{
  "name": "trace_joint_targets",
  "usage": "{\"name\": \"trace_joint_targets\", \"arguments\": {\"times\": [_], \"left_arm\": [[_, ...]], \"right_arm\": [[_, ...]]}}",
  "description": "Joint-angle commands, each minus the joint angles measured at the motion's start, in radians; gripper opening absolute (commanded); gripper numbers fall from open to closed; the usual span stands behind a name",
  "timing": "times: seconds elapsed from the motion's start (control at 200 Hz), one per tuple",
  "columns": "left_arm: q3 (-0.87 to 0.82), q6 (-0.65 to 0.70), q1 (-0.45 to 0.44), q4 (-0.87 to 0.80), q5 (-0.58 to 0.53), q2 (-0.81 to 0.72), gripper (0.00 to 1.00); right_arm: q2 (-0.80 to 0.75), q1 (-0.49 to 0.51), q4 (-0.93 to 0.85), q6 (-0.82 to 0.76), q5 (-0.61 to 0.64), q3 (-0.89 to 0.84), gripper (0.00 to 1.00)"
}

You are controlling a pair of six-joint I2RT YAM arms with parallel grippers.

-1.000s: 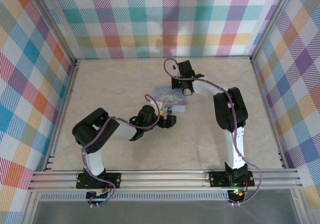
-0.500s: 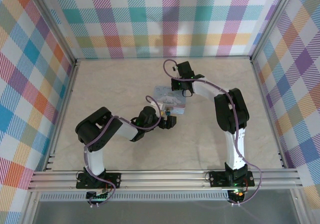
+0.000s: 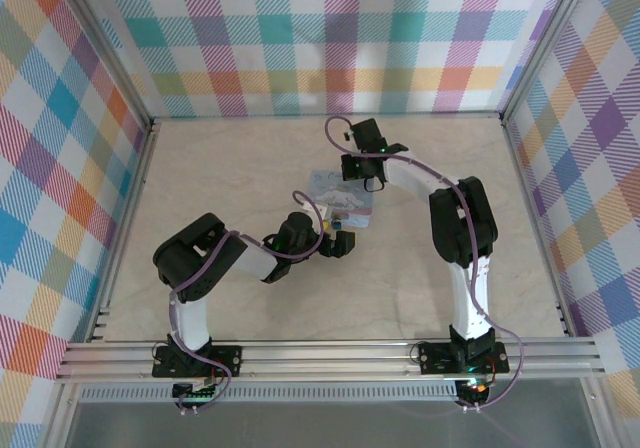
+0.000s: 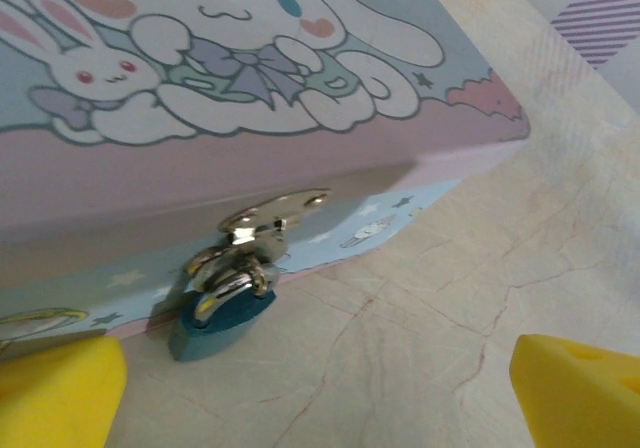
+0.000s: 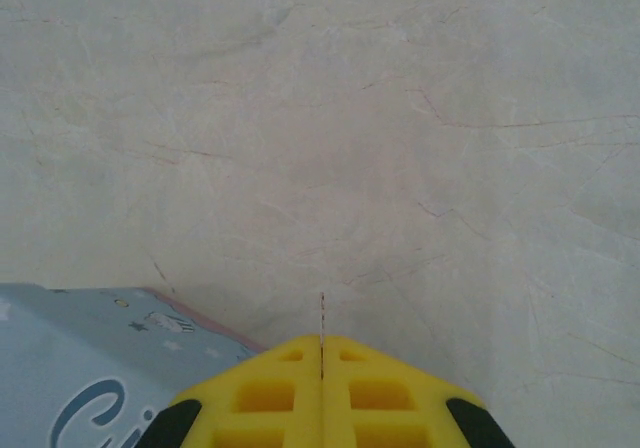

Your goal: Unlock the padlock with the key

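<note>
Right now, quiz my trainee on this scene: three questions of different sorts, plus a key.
1. True or false: the padlock lies loose, apart from the box.
2. Multiple choice: the left arm's jaws are A) shut on the padlock, B) open, either side of it, touching nothing, C) shut on the box.
3. Short answer: how do the right arm's jaws stand?
Key: 1 false, its shackle hooks through the box's hasp; 2 B; 3 shut, pinching a thin sliver, probably the key.

The box (image 3: 340,196) blocks the table's (image 3: 200,168) middle; bare surface lies before its padlock (image 4: 222,318) and toward the far corners.
</note>
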Motion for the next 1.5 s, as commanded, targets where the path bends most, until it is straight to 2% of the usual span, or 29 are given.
{"name": "trace_joint_targets", "arguments": {"times": [0.0,0.24,0.405,0.67,0.895,1.14,1.36,1.495], "left_arm": [[-0.005,0.013,-0.004,0.012,0.057,-0.022,0.99],[0.007,0.012,0.007,-0.032,0.102,-0.053,1.00],[0.014,0.017,0.006,-0.048,0.059,-0.049,1.00],[0.039,0.020,-0.005,-0.030,-0.031,-0.011,1.00],[0.085,0.029,-0.009,-0.040,0.002,0.034,1.00],[0.121,0.020,-0.009,-0.030,0.087,0.070,0.99],[0.136,-0.015,0.005,0.016,0.176,0.079,0.95],[0.146,-0.043,0.018,0.036,0.246,0.081,0.90]], "right_arm": [[-0.041,-0.019,-0.075,0.018,0.012,0.072,0.00],[-0.090,-0.068,-0.100,0.036,0.098,0.062,0.00],[-0.097,-0.092,-0.112,0.030,0.162,0.009,0.00],[-0.067,-0.093,-0.081,0.040,0.106,-0.058,0.00],[-0.040,-0.067,-0.068,0.064,0.039,-0.097,0.00],[-0.036,-0.027,-0.041,0.076,0.012,-0.132,0.00],[-0.047,-0.015,-0.033,0.086,0.001,-0.151,0.00],[-0.058,-0.013,-0.027,0.085,0.006,-0.160,0.00]]}}
